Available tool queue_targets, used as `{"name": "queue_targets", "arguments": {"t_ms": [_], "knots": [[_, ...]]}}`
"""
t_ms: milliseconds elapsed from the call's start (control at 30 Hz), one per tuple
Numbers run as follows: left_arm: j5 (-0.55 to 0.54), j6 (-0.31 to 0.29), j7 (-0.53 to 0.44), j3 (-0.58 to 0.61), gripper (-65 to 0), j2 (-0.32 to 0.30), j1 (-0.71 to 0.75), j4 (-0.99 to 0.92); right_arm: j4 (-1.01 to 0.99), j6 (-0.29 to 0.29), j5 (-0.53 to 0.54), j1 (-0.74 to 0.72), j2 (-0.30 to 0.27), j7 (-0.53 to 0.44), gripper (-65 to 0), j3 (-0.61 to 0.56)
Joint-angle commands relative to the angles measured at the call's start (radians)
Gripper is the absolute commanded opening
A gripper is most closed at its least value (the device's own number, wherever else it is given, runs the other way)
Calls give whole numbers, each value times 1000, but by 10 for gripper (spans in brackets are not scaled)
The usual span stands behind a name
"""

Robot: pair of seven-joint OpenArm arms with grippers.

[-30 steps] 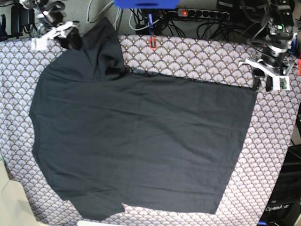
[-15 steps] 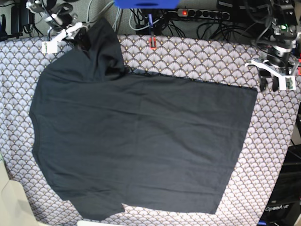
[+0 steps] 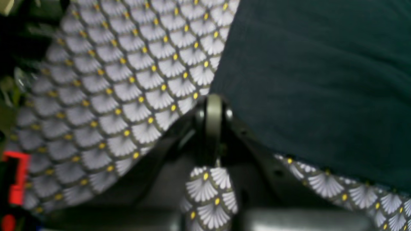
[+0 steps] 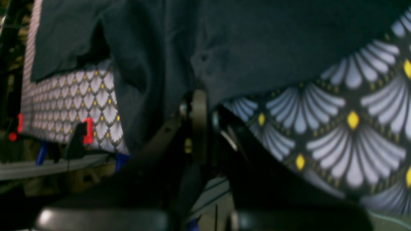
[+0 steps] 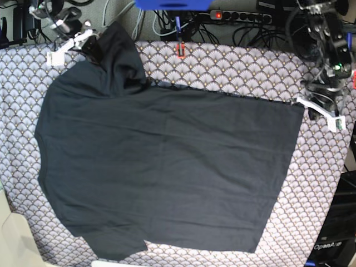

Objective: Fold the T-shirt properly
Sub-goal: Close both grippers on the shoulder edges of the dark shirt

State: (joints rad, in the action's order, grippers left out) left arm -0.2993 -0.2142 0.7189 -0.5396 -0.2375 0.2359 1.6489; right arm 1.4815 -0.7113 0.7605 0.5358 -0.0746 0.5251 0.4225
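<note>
Black cloth, 1 T-shirt, lay spread flat across the fan-patterned tablecloth, with 2 grippers at its far edge.

At the shirt's upper sleeve, the right gripper had its jaws pressed together, pinching the sleeve cloth, which rose in a bunched fold there. At the shirt's far hem corner, the left gripper was closed too, its tips at the hem edge; whether it pinched cloth could not be told. 1 red clip sat beyond the shirt.
</note>
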Motion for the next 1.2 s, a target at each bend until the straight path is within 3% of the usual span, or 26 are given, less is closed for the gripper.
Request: {"name": "queue_targets", "arguments": {"t_ms": [0, 367, 533, 733, 800, 1000, 1167], "knots": [[-5, 2, -17, -1, -650, -13, -13, -2, -3, 13, -28, 5, -11, 10, -650, 3], [-11, 2, -22, -6, -650, -12, -74, -164, -5, 13, -28, 4, -27, 10, -650, 2], [-13, 2, -74, -4, -650, 14, -66, -138, -5, 13, -28, 2, -47, 8, -650, -20], [-13, 0, -83, -4, -420, 31, -65, -131, -5, 13, -28, 2, -52, 10, -650, -38], [-13, 0, -84, -6, -372, 37, -65, -134, -5, 13, -28, 2, -54, 8, -650, -40], [-13, 0, -86, -6, -363, 48, -74, -141, -5, 13, -29, 2, -81, 10, -650, -55], [-11, 2, -152, -7, -362, 59, -74, -168, -5, 13, -29, 2, -86, 8, -650, -67]]}}
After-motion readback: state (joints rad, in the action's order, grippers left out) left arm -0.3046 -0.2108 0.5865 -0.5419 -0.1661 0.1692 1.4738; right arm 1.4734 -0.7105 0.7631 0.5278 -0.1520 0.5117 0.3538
